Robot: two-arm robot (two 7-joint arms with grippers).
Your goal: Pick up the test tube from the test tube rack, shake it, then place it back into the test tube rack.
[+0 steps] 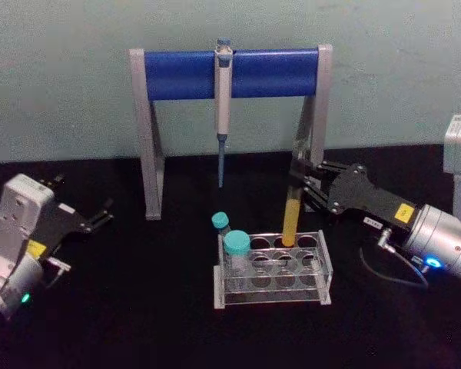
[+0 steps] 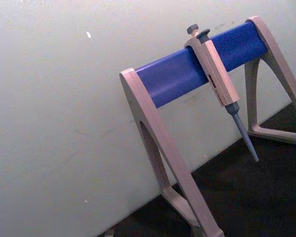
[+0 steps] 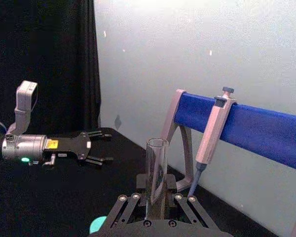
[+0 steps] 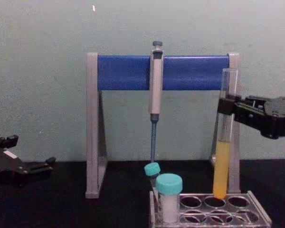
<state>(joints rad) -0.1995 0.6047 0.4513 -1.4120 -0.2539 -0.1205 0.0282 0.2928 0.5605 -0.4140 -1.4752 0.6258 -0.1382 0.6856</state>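
The test tube (image 1: 291,219), pinched high up by the right gripper (image 1: 298,183), is held with its bottom just at a rear hole of the test tube rack (image 1: 273,300), where it could be knocked on the edge if moved sideways; the spread left gripper (image 1: 100,218) is parked at the left.

The head camera looked forward and down on the pipette stand (image 1: 184,74) from above and well back, taking in the whole stand and the test tube rack (image 1: 273,298) before it. The chest camera sat lower and nearer, facing the stand level, and shared the rack. The left wrist camera sat close by the stand's left leg, angled upward. The right wrist camera, near the stand's right end, looked along its bar over the right gripper (image 3: 157,197), which clasped the test tube (image 3: 157,158), toward the left gripper (image 3: 107,146). All four shared the pipette (image 1: 223,92).
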